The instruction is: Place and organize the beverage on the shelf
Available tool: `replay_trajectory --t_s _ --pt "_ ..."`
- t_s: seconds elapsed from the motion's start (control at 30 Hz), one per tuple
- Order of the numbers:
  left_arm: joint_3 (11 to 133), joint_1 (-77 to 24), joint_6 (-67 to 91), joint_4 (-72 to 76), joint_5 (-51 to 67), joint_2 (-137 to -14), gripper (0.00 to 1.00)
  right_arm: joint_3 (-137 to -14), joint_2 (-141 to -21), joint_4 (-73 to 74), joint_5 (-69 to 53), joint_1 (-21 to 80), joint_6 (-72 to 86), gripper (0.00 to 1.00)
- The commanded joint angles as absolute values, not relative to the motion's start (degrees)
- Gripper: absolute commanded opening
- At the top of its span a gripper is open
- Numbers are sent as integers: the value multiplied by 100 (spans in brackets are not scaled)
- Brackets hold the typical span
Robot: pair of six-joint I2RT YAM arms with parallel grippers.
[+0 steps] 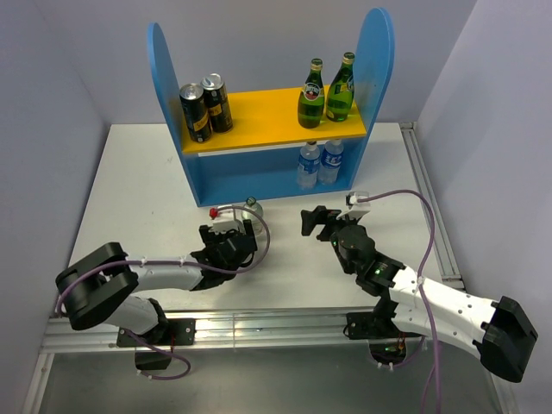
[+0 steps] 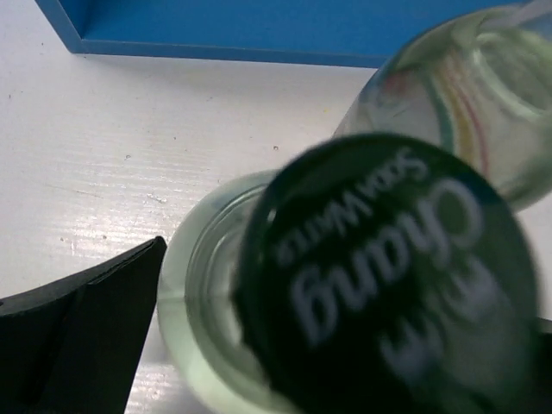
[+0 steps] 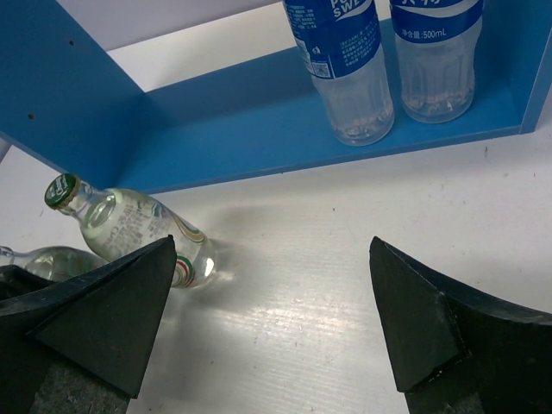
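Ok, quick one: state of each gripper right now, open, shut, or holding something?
Left gripper: open, right at a clear soda bottle, not closed on it.
Right gripper: open, holding nothing.

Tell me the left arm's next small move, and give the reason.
Probably close the left claw on the near soda bottle. The claw is open, the bottle's dark cap fills the left wrist view with the glass body right beside the visible finger, and it is not yet on the shelf, whose lower level has bare room left of the water bottles.
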State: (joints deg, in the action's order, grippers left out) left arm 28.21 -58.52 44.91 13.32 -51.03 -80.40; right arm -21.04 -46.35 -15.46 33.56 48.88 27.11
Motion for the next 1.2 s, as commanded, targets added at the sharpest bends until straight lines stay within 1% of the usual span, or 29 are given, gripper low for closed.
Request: replay_trajectory --t_s 0.0,0.07,0.13,0.2,0.23,0.3,0.33,0.4,0.43,0.6,0.67,0.7,0.8,0.87,0.9,1.17 --pt "2953 -5669 4088 2038 -4887 -8288 99 -2197 -4685 -1767 3401 4922 2628 100" --pt "3014 -5555 4034 2118 -4808 -8428 99 -2206 -4693 -1767 3436 4922 2628 100" --pt "3120 -5476 3947 2214 -4790 -8586 97 -2197 -4685 -1767 3445 4913 2628 100" --pt "3234 -5414 3868 2302 -4781 -8744 89 -2197 -4693 -1758 3445 4913 2628 100" --pt "3287 -5397 3798 2346 -4764 -8780 81 -2197 -4702 -1767 3463 4913 2628 100" --pt "3357 -5335 3709 2478 -4746 -8903 74 -2206 -4702 -1758 3472 4922 2628 100" --pt "3418 -5326 3622 2522 -4755 -8947 67 -2206 -4702 -1758 3472 4922 2619 100" --pt "3506 -5282 3551 2619 -4737 -9061 65 -2206 -4693 -1758 3472 4922 2619 100" --pt "3603 -5265 3455 2654 -4711 -9105 61 -2197 -4693 -1758 3480 4913 2619 100" --pt "3893 -5089 3208 2821 -4580 -9412 56 -2206 -4693 -1749 3498 4922 2619 100" --pt "4042 -5002 3077 2909 -4544 -9501 49 -2206 -4685 -1749 3498 4922 2610 100" --pt "4078 -4975 3041 2927 -4518 -9588 45 -2206 -4676 -1749 3498 4913 2610 100" --pt "4245 -4861 2988 2848 -4526 -9589 26 -2215 -4693 -1740 3533 4922 2602 100" --pt "4263 -4834 2980 2804 -4570 -9502 5 -2215 -4702 -1740 3551 4922 2602 100" --pt "4254 -4825 2971 2812 -4588 -9405 0 -2215 -4711 -1740 3551 4913 2593 100" --pt "4105 -4703 2734 2918 -4720 -8948 0 -2224 -4755 -1758 3533 4922 2584 100"
